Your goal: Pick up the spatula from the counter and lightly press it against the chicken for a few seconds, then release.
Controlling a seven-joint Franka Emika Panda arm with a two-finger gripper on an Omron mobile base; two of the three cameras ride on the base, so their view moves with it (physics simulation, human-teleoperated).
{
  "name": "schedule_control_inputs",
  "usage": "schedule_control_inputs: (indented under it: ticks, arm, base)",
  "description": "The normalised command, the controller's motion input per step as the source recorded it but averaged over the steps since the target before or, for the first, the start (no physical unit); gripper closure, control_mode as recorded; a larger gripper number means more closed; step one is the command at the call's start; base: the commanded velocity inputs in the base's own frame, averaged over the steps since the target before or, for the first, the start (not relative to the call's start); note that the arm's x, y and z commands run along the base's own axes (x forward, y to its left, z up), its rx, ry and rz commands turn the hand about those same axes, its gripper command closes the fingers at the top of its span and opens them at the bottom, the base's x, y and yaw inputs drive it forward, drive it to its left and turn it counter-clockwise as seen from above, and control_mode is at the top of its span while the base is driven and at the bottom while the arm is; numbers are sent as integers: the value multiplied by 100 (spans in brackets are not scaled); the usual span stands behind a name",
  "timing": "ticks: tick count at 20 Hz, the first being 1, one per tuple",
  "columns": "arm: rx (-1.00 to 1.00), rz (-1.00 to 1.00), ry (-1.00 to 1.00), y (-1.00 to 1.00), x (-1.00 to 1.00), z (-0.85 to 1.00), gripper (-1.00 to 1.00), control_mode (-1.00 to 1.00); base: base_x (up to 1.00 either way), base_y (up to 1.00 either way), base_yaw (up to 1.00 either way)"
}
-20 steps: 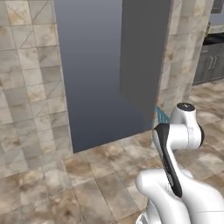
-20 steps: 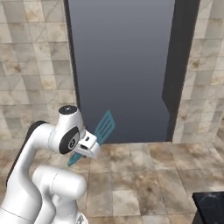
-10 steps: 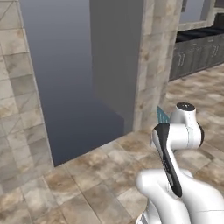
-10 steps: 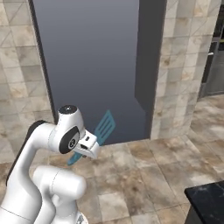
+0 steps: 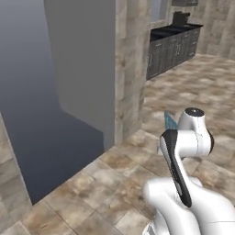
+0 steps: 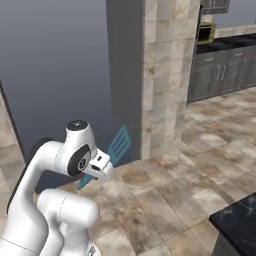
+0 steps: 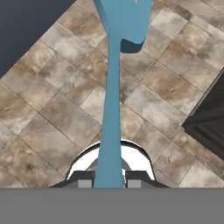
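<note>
Spatula gripped over the floor, blade pointing away from the hand.

In the hand view the fingers (image 7: 86, 180) at bottom centre pinch the blue spatula (image 7: 109, 131) by the end of its handle. The handle runs straight up the frame, and the blade is cut off by the top edge. Below it lies the tiled floor (image 7: 52, 118), with a dark table (image 7: 208, 122) corner at the right edge. In the right base view the arm (image 6: 75, 150) sits lower left, and the blade sticks out just right of it, tilted up toward frame centre. In the left base view a bit of the blade peeks out left of the arm's top joint, right of centre. Behind, in the right base view, a grey wall (image 6: 55, 65) fills the upper left, a tiled pillar (image 6: 162, 75) stands at centre, and dark cabinets (image 6: 220, 75) sit upper right — farthest off.
</note>
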Motion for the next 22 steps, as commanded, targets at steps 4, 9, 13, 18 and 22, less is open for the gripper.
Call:
schedule_control_inputs:
  ticks: [4, 9, 13, 18, 22]
  arm:
    - [0, 0, 0, 0, 0, 0, 100, 100]
    - [0, 0, 0, 0, 0, 0, 100, 100]
    - [0, 0, 0, 0, 0, 0, 100, 100]
    - [0, 0, 0, 0, 0, 0, 100, 100]
    - [0, 0, 0, 0, 0, 0, 100, 100]
  base:
    - [61, 65, -43]
    - [56, 48, -45]
    - [51, 21, -47]
    - [60, 10, -44]
    - [94, 3, -32]
